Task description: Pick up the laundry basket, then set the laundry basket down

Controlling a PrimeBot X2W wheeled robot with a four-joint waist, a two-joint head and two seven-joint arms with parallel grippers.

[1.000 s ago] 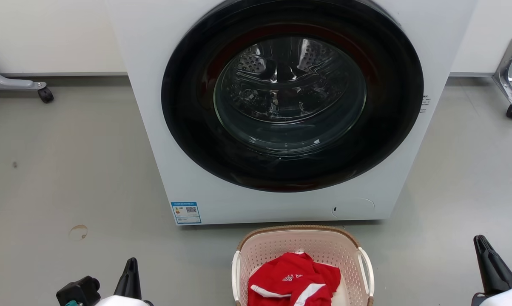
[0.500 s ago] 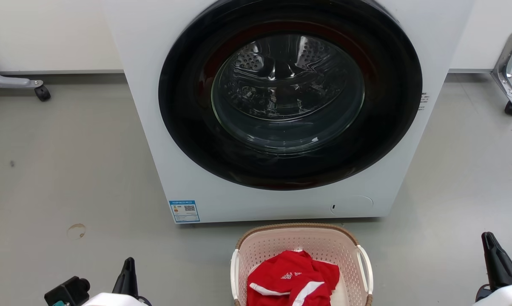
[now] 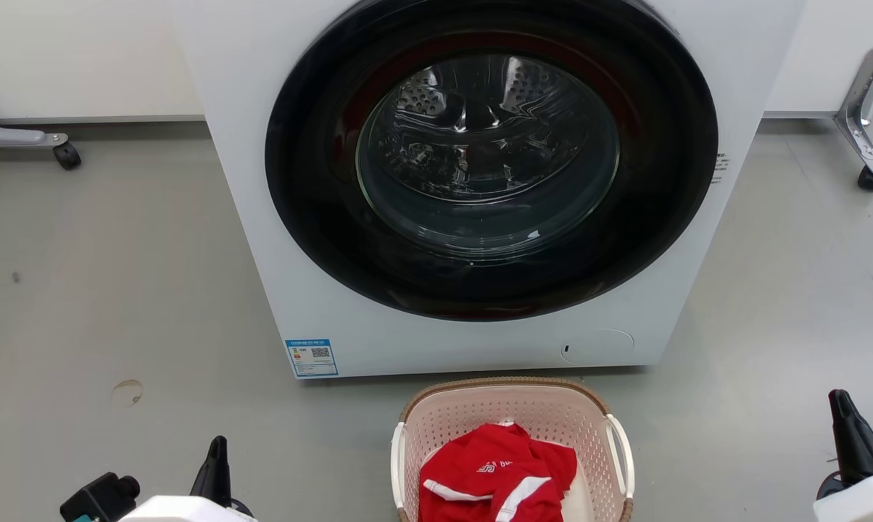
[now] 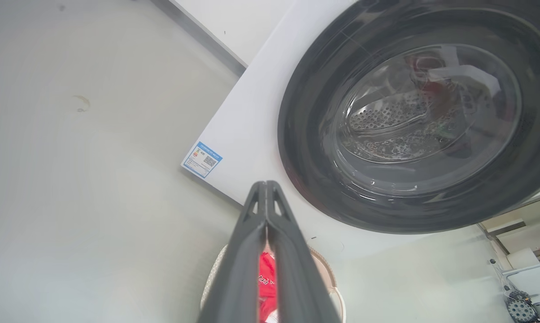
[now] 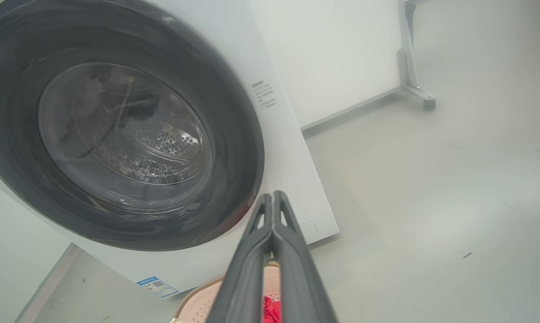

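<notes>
The laundry basket (image 3: 480,417), pale pink and perforated with a brown woven-look rim and white side handles, stands on the floor just in front of the washer, at the bottom centre of the head view. A red garment with white stripes (image 3: 498,471) lies inside it. My left gripper (image 3: 219,444) is shut and empty, well to the left of the basket. My right gripper (image 3: 837,397) is shut and empty, far out to the basket's right. In the left wrist view the shut fingers (image 4: 266,185) cover most of the basket (image 4: 214,280). In the right wrist view the shut fingers (image 5: 273,194) stand over the basket's rim (image 5: 198,298).
A white front-loading washer (image 3: 262,217) with a large dark round door (image 3: 491,159) shut fills the space behind the basket. Metal frame legs on castors stand at the far left (image 3: 67,154) and far right (image 3: 870,177). Grey floor (image 3: 117,290) spreads on both sides.
The whole head view has shifted slightly up and left, so the camera has moved. The right gripper has drifted a little outward to the right. Both grippers stay shut.
</notes>
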